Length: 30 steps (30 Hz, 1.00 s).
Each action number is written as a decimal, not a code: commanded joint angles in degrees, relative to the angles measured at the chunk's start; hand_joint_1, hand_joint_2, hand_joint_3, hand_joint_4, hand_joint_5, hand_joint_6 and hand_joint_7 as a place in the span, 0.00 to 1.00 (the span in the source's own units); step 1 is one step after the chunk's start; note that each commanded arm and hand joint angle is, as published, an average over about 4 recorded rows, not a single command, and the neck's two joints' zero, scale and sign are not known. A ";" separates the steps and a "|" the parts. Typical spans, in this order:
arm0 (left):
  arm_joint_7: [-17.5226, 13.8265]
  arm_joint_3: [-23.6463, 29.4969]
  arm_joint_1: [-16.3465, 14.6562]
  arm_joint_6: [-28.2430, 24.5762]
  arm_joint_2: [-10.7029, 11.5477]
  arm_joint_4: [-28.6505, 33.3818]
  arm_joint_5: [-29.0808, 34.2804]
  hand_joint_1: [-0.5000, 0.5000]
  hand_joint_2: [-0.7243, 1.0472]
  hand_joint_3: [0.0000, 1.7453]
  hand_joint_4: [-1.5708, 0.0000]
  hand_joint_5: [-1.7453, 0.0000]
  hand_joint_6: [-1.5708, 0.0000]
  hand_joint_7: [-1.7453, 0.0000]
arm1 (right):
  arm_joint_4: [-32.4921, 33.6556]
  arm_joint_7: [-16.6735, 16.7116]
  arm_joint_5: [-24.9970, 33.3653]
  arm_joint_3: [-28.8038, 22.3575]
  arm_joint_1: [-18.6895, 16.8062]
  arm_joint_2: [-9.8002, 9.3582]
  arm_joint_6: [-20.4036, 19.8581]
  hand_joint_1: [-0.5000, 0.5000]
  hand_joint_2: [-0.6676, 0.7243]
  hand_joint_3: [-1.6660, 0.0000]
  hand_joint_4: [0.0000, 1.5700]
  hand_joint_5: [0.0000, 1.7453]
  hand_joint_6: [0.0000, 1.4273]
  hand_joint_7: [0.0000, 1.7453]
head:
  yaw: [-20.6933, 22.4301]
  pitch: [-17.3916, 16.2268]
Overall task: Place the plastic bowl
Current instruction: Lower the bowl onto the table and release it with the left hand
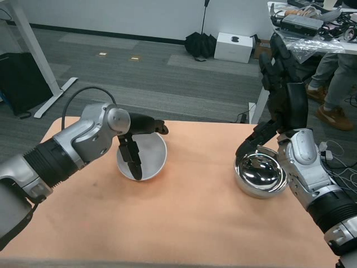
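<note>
The round pale grey plastic bowl (146, 158) is tilted on edge, its smooth hollow facing the camera, at the far left-centre of the peach-coloured surface (184, 218). The left hand (135, 144) holds it, with fingers over the upper rim and others reaching down into the hollow. Well apart, at the right, sits a shiny round metal bowl (260, 175). The right hand (284, 89) is raised behind it, fingers spread, holding nothing.

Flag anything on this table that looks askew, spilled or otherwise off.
The plastic bowl is tipped on its side, its opening facing the camera, gripped at the rim by the left robot hand. The metal bowl sits upright by the right robot hand. Nothing spilled or damaged shows.
</note>
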State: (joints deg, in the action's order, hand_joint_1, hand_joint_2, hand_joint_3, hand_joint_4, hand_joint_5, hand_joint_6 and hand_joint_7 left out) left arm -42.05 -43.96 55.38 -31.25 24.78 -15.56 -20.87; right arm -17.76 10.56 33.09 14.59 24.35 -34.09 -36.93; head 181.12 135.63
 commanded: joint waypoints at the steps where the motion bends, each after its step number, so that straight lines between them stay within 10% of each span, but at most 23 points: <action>1: -0.66 0.58 -1.73 -0.26 -0.12 -1.32 0.61 0.04 1.00 1.00 1.00 0.76 1.00 0.80 | -0.17 0.07 0.40 -0.09 -0.23 0.16 -0.07 0.04 1.00 1.00 0.00 0.00 0.00 0.00 | 0.25 -0.01; 11: -0.66 5.51 -2.87 0.66 -0.91 -2.68 2.28 0.04 1.00 1.00 1.00 0.81 1.00 0.76 | 0.09 0.07 0.57 0.00 -0.27 0.07 -0.07 0.04 1.00 1.00 0.00 0.00 0.00 0.00 | 0.41 0.03; 17: -0.66 7.00 -4.01 0.66 -1.18 -3.34 3.24 0.04 0.84 0.94 1.00 0.82 1.00 0.76 | 0.40 0.07 0.57 0.09 -0.27 0.16 -0.07 0.04 1.00 1.00 0.00 0.00 0.00 0.00 | 0.66 0.20; 30: -0.35 13.86 -6.91 1.17 -3.51 -3.52 0.32 0.02 0.20 0.17 1.00 0.88 1.00 0.94 | 0.53 0.07 0.66 0.35 -0.27 0.25 -0.07 0.04 1.00 1.00 0.00 0.00 0.00 0.00 | 1.99 0.28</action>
State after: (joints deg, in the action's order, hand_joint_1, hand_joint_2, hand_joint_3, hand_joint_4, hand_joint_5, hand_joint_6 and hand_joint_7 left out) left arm -42.26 -31.14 50.66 -30.06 21.69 -17.98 -19.35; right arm -17.78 10.56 33.45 14.87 24.35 -34.06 -36.93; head 182.99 135.88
